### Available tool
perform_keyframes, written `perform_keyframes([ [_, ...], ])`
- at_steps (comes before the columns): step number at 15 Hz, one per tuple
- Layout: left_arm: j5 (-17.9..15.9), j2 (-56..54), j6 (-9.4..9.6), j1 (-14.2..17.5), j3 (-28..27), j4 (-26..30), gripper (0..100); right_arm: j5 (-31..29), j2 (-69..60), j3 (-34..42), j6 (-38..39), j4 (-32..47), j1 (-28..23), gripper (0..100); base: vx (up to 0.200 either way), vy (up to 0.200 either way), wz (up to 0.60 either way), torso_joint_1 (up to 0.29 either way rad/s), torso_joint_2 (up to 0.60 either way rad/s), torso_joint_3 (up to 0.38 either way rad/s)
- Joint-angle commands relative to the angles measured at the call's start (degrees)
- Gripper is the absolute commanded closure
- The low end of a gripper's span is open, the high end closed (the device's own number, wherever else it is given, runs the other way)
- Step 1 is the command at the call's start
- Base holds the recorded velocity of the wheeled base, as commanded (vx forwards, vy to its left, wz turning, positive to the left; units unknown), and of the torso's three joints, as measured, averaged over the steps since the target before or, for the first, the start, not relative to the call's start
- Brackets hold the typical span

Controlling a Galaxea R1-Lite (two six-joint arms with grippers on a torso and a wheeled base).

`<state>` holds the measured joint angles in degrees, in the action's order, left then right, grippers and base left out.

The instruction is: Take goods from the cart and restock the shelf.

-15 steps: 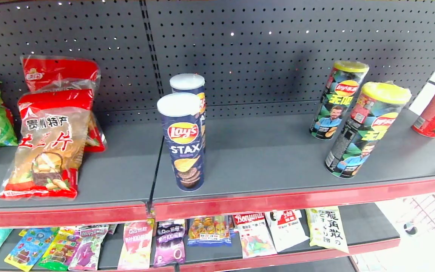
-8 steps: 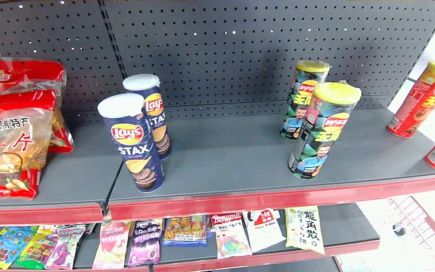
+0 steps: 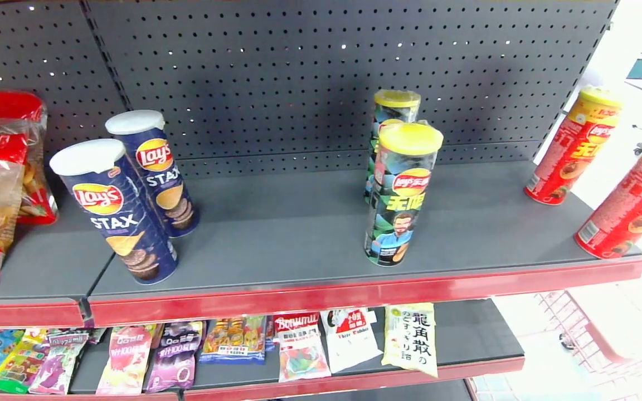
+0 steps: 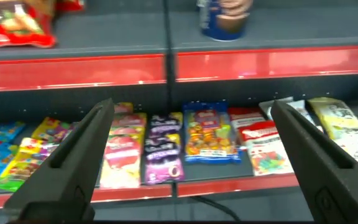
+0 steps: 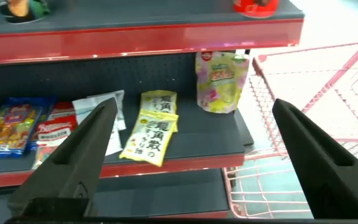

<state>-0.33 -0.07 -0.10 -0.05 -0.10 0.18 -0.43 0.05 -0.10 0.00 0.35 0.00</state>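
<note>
The pink cart (image 5: 319, 50) stands beyond the spread right gripper (image 5: 192, 104).

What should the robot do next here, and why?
It should probably turn toward the pink cart on its right and bring the right pincer to it. The right pincer and the left pincer are both open and empty, so nothing is ready to go on the shelf, which has bare space.
</note>
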Motion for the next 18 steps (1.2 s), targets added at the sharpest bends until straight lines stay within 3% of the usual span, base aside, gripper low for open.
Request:
perform_keyframes([
  [1, -0.02, 0.07, 0.01, 0.05, 0.01, -0.01, 0, -0.01, 0.04, 0.01, 0.0, 0.0, 0.0, 0, 0.0, -0.2, 0.0, 0.007, 0.0, 0.002],
  [9, -0.02, 0.07, 0.01, -0.04, 0.01, -0.01, 0, -0.01, 0.04, 0.01, 0.0, 0.0, 0.0, 0, 0.0, -0.025, 0.0, 0.001, 0.0, 0.0],
  [12, -0.02, 0.07, 0.01, -0.04, 0.01, -0.01, 0, -0.01, 0.04, 0.01, 0.09, 0.0, 0.0, 0, -0.2, 0.0, 0.0, 0.005, 0.0, -0.001],
  [18, -0.02, 0.07, -0.08, -0.04, 0.01, -0.01, 0, -0.1, 0.04, 0.01, 0.0, 0.0, 0.0, 0, 0.0, 0.0, 0.0, 0.0, 0.0, 0.0],
])
